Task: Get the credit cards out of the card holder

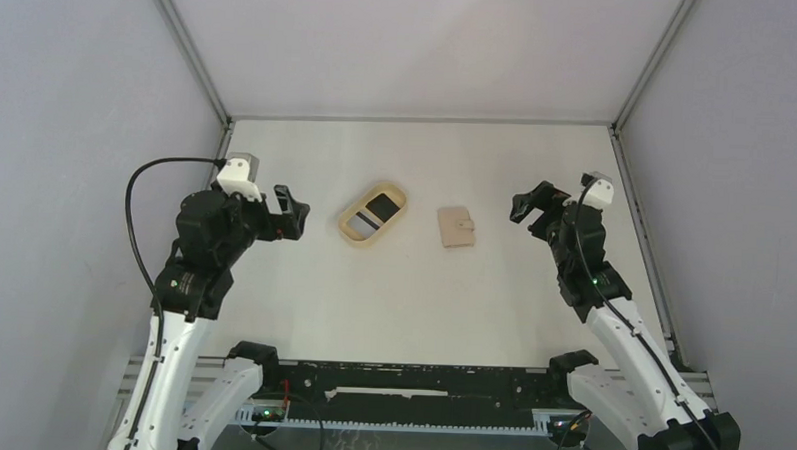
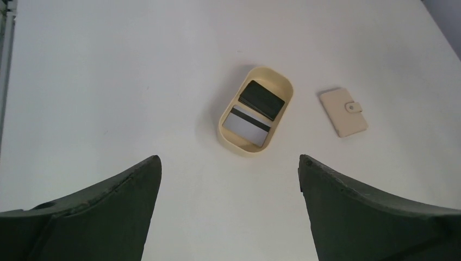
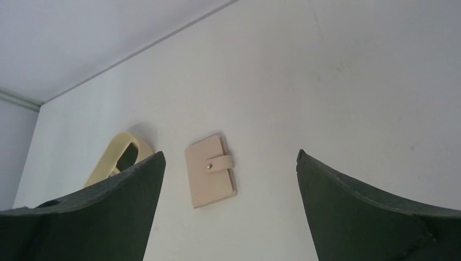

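The card holder (image 1: 457, 227) is a small tan wallet lying flat on the white table, folded closed with its snap tab fastened (image 3: 209, 171) (image 2: 342, 112). To its left, two credit cards lie in a beige oval tray (image 1: 345, 229): a black one (image 2: 262, 100) and a pale grey one with a dark stripe (image 2: 247, 125). My left gripper (image 1: 288, 213) hovers left of the tray, open and empty (image 2: 229, 163). My right gripper (image 1: 531, 204) hovers right of the card holder, also open and empty (image 3: 230, 157).
The tray's rim (image 2: 223, 126) (image 3: 111, 157) stands raised above the table. Grey walls close in the table at the back and on both sides. The arm bases and a black rail run along the near edge.
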Controlling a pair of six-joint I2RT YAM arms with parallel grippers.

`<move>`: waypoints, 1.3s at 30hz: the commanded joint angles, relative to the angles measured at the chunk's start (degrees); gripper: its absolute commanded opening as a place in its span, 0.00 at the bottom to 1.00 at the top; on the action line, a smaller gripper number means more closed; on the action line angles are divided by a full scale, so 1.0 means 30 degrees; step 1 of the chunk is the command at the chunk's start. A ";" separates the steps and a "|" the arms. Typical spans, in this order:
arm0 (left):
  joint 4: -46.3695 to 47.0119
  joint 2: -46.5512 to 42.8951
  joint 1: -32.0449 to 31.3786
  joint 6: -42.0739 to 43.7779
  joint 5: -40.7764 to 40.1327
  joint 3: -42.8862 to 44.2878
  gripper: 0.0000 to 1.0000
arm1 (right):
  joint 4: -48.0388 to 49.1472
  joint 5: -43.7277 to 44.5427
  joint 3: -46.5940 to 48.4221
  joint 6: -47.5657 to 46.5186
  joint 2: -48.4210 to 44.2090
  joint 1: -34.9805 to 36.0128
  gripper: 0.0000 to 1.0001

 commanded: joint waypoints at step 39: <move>0.7820 0.5422 0.2909 -0.2203 -0.3579 -0.2250 1.00 | 0.2023 -0.4561 0.6165 -0.3489 1.4668 0.2034 0.85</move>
